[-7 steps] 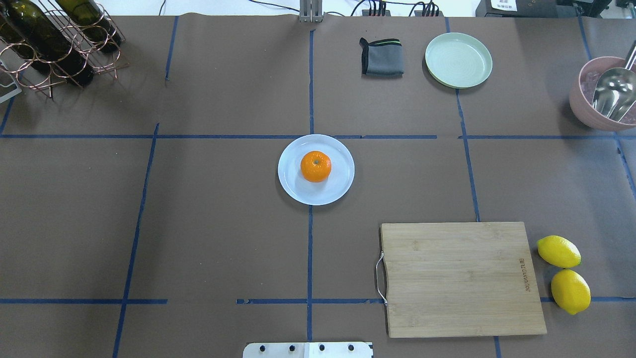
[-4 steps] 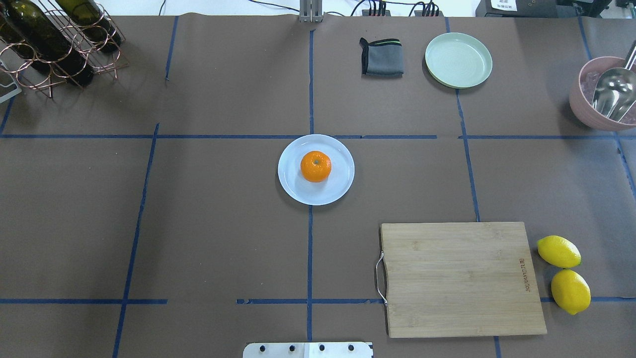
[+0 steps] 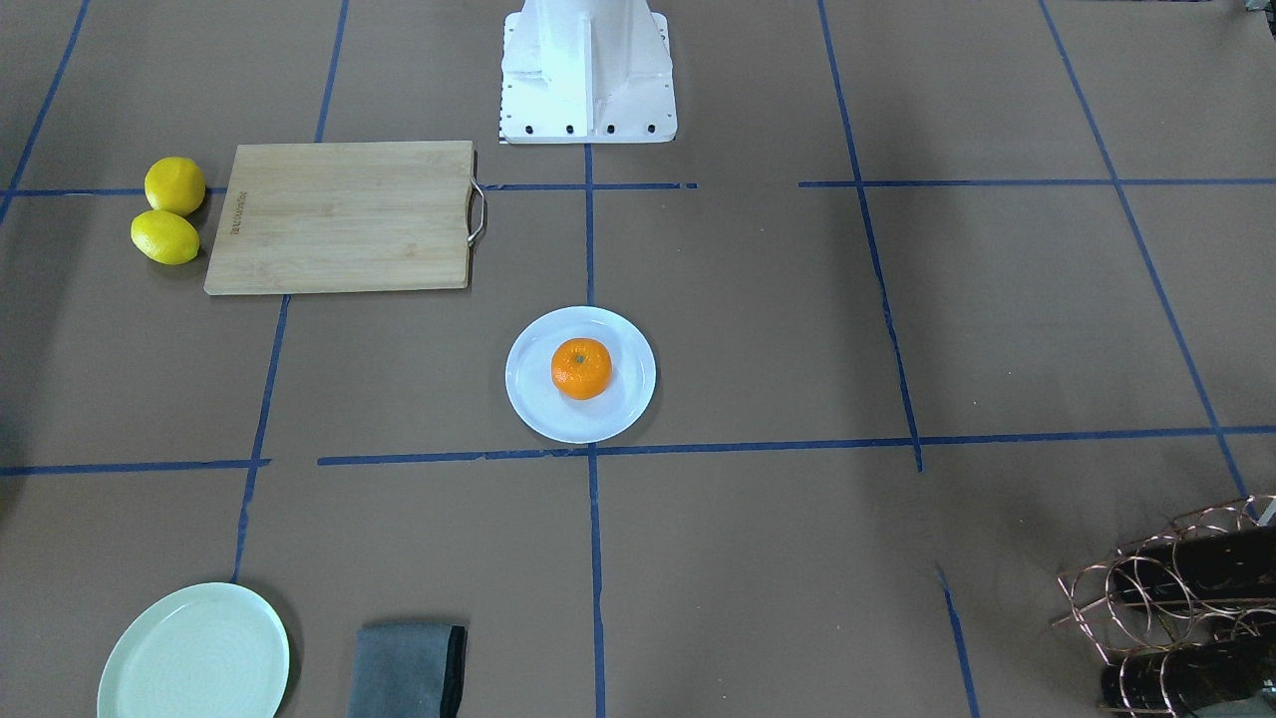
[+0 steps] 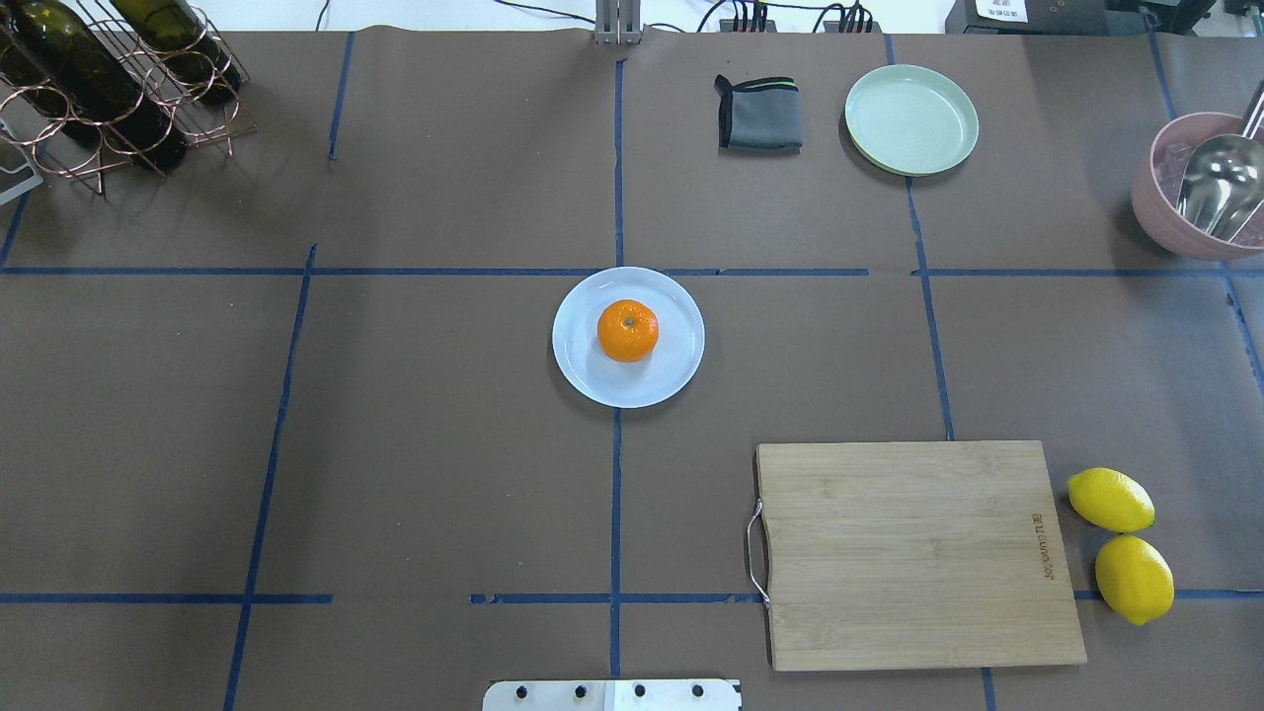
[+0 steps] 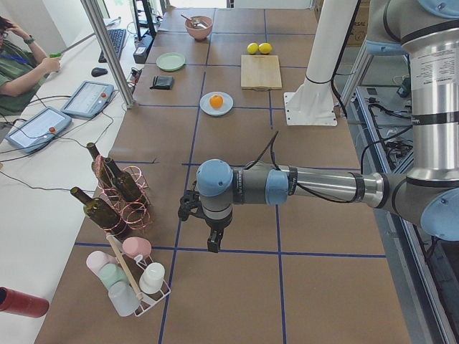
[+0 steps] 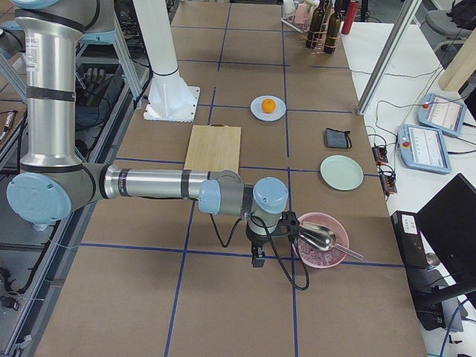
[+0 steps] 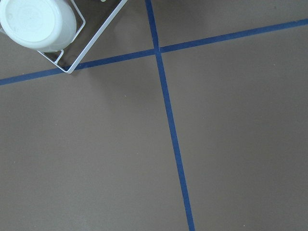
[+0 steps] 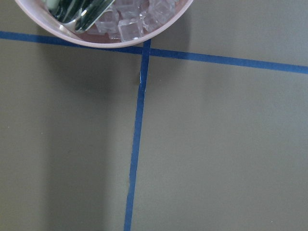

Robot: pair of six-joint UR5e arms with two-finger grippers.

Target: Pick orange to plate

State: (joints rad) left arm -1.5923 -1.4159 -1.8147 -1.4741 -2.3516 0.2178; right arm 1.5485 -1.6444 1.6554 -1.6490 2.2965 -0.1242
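The orange rests stem-up on the round white plate at the table's middle, also seen from the front as orange on plate. No arm shows in the overhead or front views. My left gripper hangs far off at the left end, close to the wine rack; my right gripper hangs at the right end beside the pink bowl. Both point down over bare table, and both are open. The wrist views show no fingers.
A wooden cutting board lies front right with two lemons beside it. At the back are a mint-green plate, a grey cloth, a pink bowl with ice and scoop, and a bottle rack. A cup rack stands by the left arm.
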